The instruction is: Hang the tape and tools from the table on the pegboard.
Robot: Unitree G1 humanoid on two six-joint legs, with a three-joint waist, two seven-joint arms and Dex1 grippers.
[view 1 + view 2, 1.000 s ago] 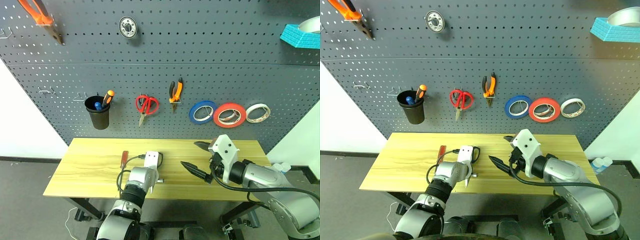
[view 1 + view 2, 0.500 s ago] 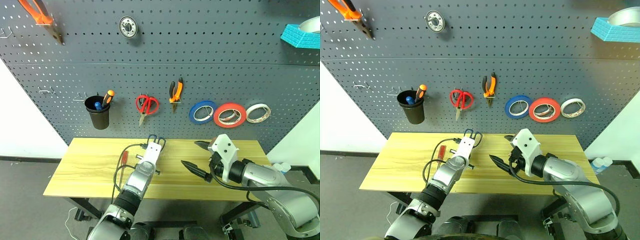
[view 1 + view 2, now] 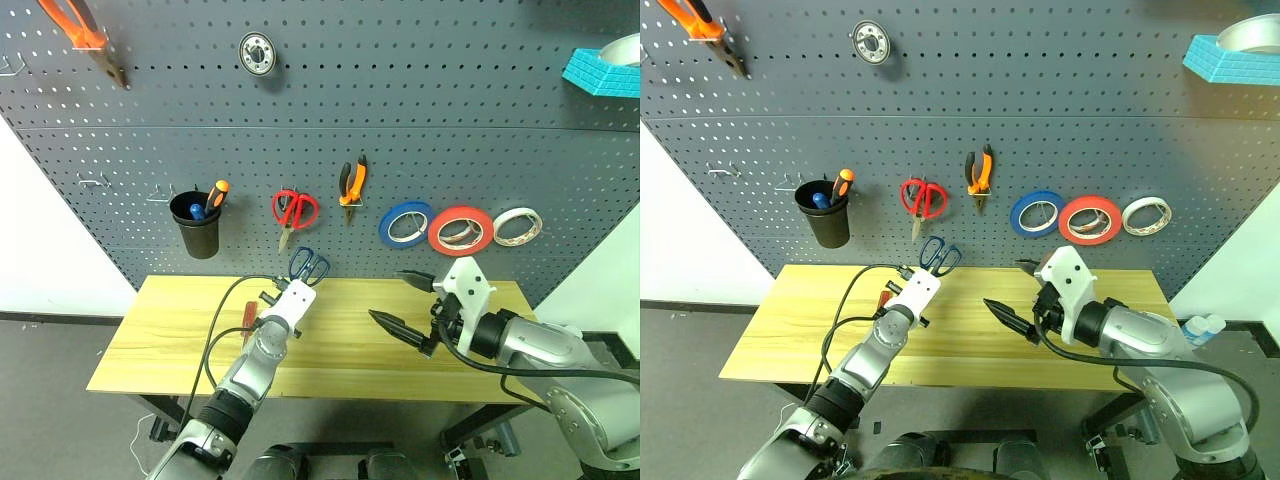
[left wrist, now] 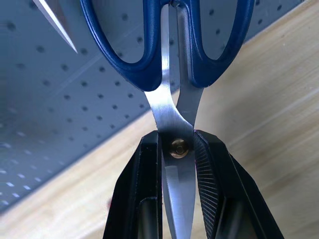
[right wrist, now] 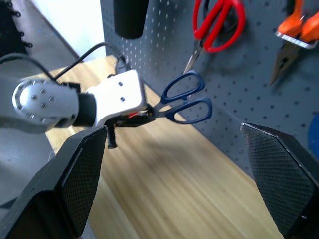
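While the left gripper (image 4: 178,199) is clamped on the blades of the scissors (image 3: 309,266) right at the pivot, their dark handle loops point up toward the pegboard (image 3: 420,110), clear of the table (image 3: 180,345) and just below the red scissors (image 3: 293,211). Hanging the scissors looks like the step in hand; next a loop must be steered over a free hook. To the right, the right gripper (image 3: 410,302) hovers above the table, jaws wide apart and empty

White wall (image 3: 50,230) behind board both sides; dark grey floor (image 3: 50,350) beneath; even light.
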